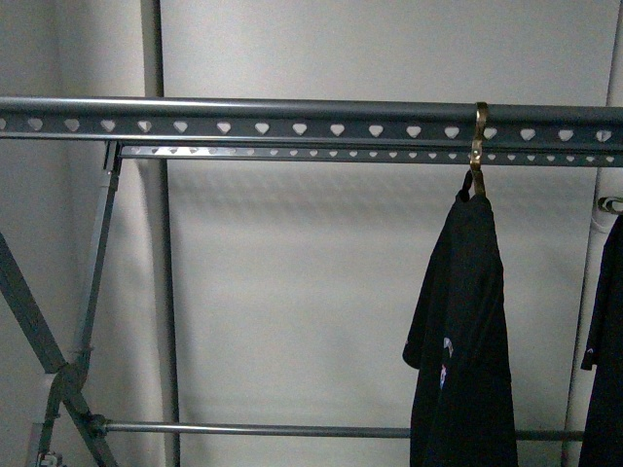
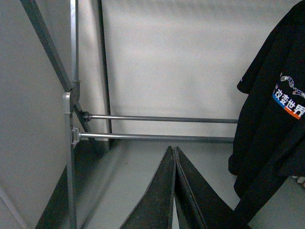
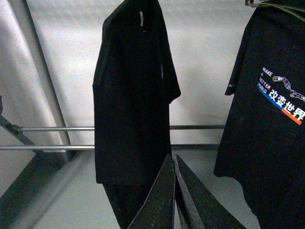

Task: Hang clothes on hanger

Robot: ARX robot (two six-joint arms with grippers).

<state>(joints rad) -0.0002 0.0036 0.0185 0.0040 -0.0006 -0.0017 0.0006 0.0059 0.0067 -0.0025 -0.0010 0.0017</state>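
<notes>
The grey hanger rail (image 1: 243, 126) with its row of heart-shaped holes runs across the top of the front view. The clothes (image 1: 462, 321), a black T-shirt with a small coloured print, hang from it by a brass hook (image 1: 480, 136). Neither gripper appears in the front view. My left gripper (image 2: 174, 150) is shut with nothing in it, low and apart from the printed T-shirt (image 2: 271, 119). Also shut and holding nothing, my right gripper (image 3: 172, 157) points at a hanging black garment (image 3: 133, 95).
Another dark garment (image 1: 605, 331) hangs at the right edge. In the right wrist view a printed black shirt (image 3: 271, 143) hangs beside the plain-looking one; I cannot tell which is which. Crossed legs (image 1: 58, 379) and low bars (image 2: 157, 137) stand before a pale wall.
</notes>
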